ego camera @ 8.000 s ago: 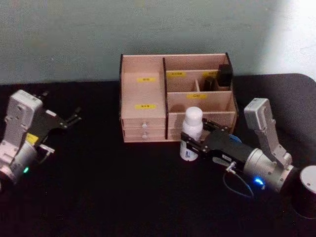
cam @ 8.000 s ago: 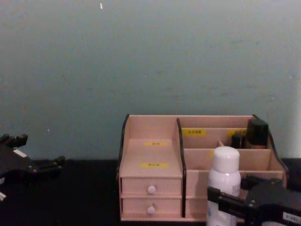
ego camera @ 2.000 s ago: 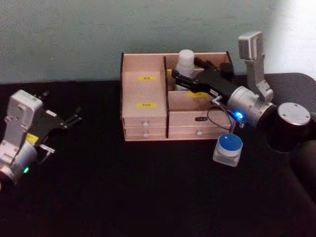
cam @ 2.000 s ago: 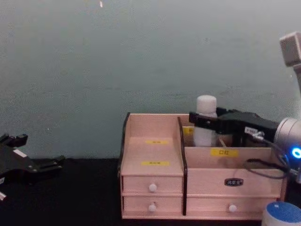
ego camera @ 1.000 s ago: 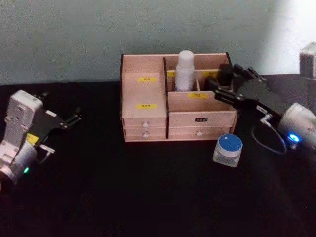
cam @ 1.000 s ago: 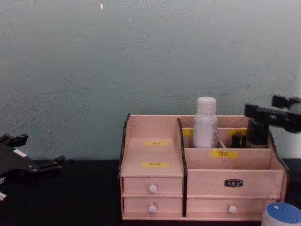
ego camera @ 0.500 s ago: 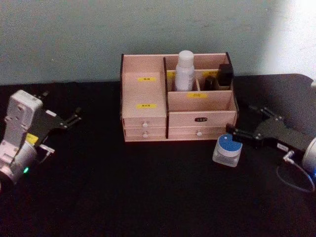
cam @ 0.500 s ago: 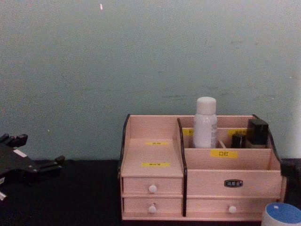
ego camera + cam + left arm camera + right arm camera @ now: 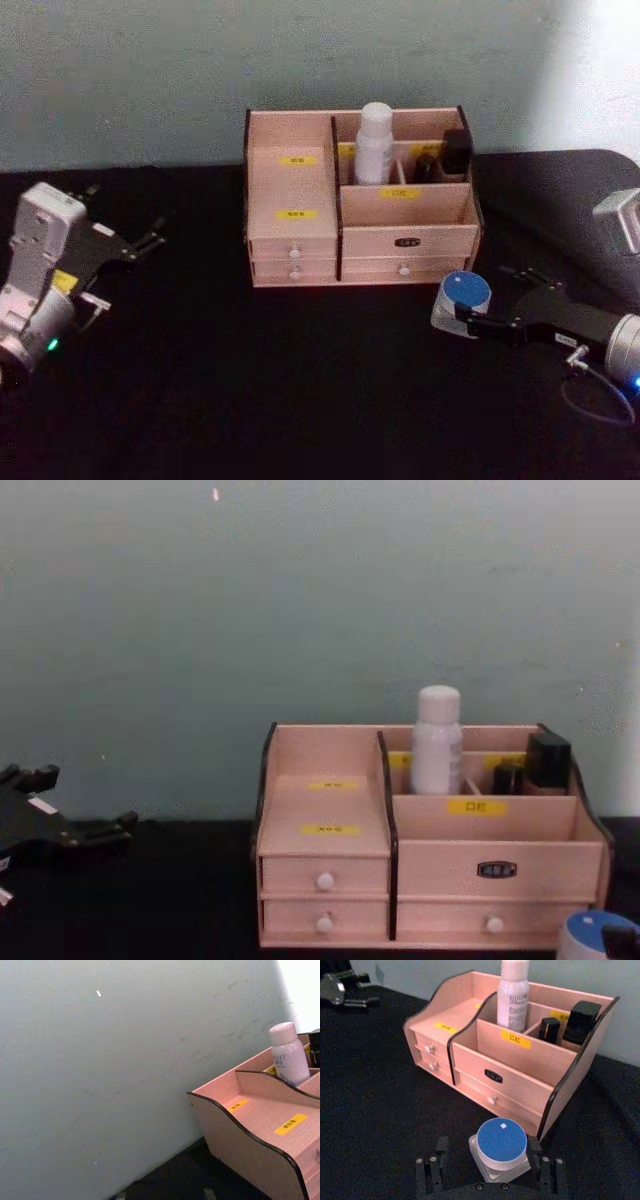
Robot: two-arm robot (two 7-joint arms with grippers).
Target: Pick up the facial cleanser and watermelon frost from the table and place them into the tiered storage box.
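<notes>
The facial cleanser [image 9: 373,146], a tall white bottle, stands upright in a rear compartment of the tiered storage box [image 9: 290,200]; the bottle [image 9: 514,995] and the box [image 9: 517,1067] also show in the right wrist view, and again as bottle [image 9: 437,742] in box [image 9: 325,800] in the chest view. The watermelon frost [image 9: 463,298], a squat jar with a blue lid, sits on the table by the box's front right corner. My right gripper [image 9: 482,296] is open, one finger on each side of the jar [image 9: 501,1146]. My left gripper [image 9: 125,212] rests open at the far left.
Small black bottles [image 9: 455,152] stand in the box's rear right compartments. The table [image 9: 300,380] is covered in black cloth, with a pale wall close behind the box. The box's white-knobbed drawers [image 9: 294,255] are closed.
The right gripper carried the cleanser into the box, let go and drew back. It has since come down and moved in around the jar. The left arm has not moved.
</notes>
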